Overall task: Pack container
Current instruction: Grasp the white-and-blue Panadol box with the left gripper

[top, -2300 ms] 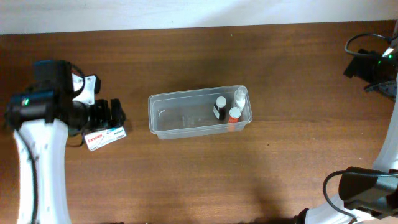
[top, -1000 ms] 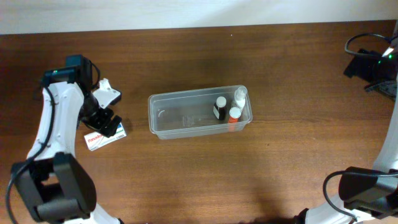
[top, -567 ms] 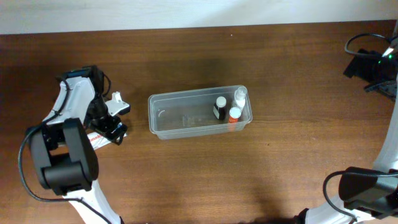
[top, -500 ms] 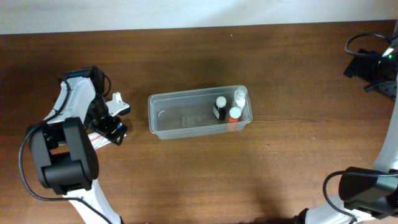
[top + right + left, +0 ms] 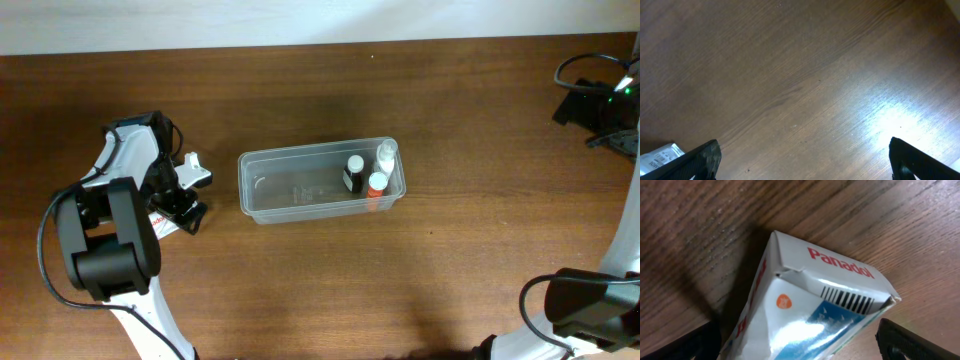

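At the left end of the table (image 5: pixel 300 290), the likeliest trouble is a bad grip on the Panadol box (image 5: pixel 815 305). In the left wrist view the carton lies skewed between the fingertips, one corner pointing away from the camera. If the jaws shut as they stand, they would probably meet it on edges or a corner rather than on two flat faces. The cardboard looks thin, and its end flap is already creased and gaping, so a firm squeeze could crush it, while a light one could let it twist or slip out during the lift. A light box on smooth wood may also skid aside if one finger touches it first. The container (image 5: pixel 258 190) stands well apart to the right, near the middle of the table. A dark bottle (image 5: pixel 354 172), a pale bottle (image 5: pixel 386 152) and an orange bottle (image 5: pixel 376 186) crowd its right end, and its left part is bare. A box released too far right could knock them over. The left gripper (image 5: pixel 183 206) is spread wide, straddling the box without clamping it, and whether either finger touches the carton cannot be told. The right gripper (image 5: pixel 805 167) is also spread wide over bare wood, holding nothing.
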{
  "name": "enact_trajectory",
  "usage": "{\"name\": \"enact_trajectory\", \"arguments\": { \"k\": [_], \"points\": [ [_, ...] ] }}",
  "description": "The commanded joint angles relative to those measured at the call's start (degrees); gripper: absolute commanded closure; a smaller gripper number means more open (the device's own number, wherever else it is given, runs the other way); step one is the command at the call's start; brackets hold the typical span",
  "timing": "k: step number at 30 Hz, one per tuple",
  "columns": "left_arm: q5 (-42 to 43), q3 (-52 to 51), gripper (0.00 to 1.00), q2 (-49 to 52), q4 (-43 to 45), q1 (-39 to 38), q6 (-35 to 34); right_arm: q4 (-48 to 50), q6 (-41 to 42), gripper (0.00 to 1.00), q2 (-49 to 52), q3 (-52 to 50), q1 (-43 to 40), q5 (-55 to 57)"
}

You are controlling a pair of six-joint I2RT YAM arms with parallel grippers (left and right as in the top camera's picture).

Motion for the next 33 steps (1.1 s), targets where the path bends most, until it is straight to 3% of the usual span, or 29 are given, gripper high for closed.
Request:
{"name": "enact_trajectory", "arguments": {
  "k": [1, 3, 4, 8, 22, 33],
  "points": [
    [4.24, -0.26, 0.06, 1.44, 1.01, -0.02, 0.90, 0.07, 0.72, 0.02, -0.31, 0.26, -0.13, 0.68],
    [7.78, -0.26, 0.11, 1.44, 1.05, -0.02, 0.92, 0.07, 0.72, 0.02, -0.31, 0.26, -0.13, 0.68],
    [11.10, -0.26, 0.21, 1.44, 1.16, -0.02, 0.92, 0.07, 0.72, 0.02, -0.31, 0.26, -0.13, 0.68],
    [15.63, -0.26, 0.43, 1.44, 1.53, -0.02, 0.26, 0.07, 0.72, 0.02, -0.31, 0.26, -0.13, 0.68],
    [16.83, -0.26, 0.51, 1.44, 6.47, -0.02, -22.91, 0.07, 0.72, 0.02, -0.31, 0.26, -0.13, 0.68],
    [19.61, -0.22, 0.51, 1.44, 8.76, -0.02, -31.61, 0.07, 0.72, 0.01, -0.31, 0.26, -0.13, 0.68]
  ]
}}
